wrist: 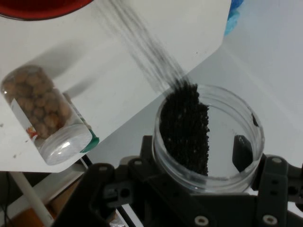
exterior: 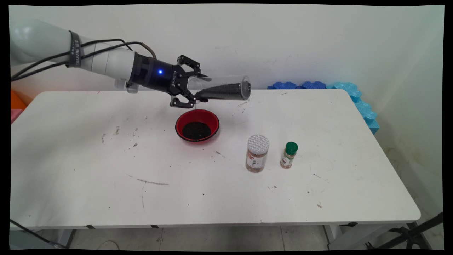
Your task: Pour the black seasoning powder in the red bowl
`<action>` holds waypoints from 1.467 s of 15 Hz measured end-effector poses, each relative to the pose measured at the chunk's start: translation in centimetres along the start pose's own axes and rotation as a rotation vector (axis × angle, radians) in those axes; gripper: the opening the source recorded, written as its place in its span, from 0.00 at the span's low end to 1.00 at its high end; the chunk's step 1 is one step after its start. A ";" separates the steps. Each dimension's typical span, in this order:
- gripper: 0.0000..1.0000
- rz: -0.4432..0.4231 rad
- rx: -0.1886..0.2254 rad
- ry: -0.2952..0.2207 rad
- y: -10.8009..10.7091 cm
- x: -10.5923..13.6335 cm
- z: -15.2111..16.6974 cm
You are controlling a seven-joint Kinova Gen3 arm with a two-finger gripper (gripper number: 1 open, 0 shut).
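Three containers on bench: red bowl [exterior: 197,125], grey-lidded jar [exterior: 257,153], green-capped bottle [exterior: 289,155]; a fourth, a clear tube-shaped jar [exterior: 221,87], is held in the air.
Pincer: black pincer [exterior: 195,87] clamped round the clear jar near its open mouth, one finger above and one below in the main view; in the hand view the fingers [wrist: 277,182] hug the jar's wall.
Clear jar, place: above the bench, mouth end over the red bowl and body reaching off to the right, not touching it.
Clear jar, axis: long axis nearly level, running left to right across the main view; open mouth points left and slightly down, toward the arm.
Contents: dark grains [wrist: 185,126] banked along the low side of the jar toward the mouth, as expected for a jar held on its side.
Stream: hand view shows dark streaks leaving the rim; main view shows a faint thin fall, landing in the red bowl.
Red bowl: holds a dark heap of similar grains; upright on the white bench [exterior: 88,170].
Other jars: grey-lidded jar of brown pellets and green-capped bottle stand upright, just beside each other, right of the bowl and nearer the camera.
Behind: blue foam pieces [exterior: 348,92] at the bench's far right corner.
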 end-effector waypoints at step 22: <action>0.00 -0.108 -0.025 0.003 -0.3 1.0 0.4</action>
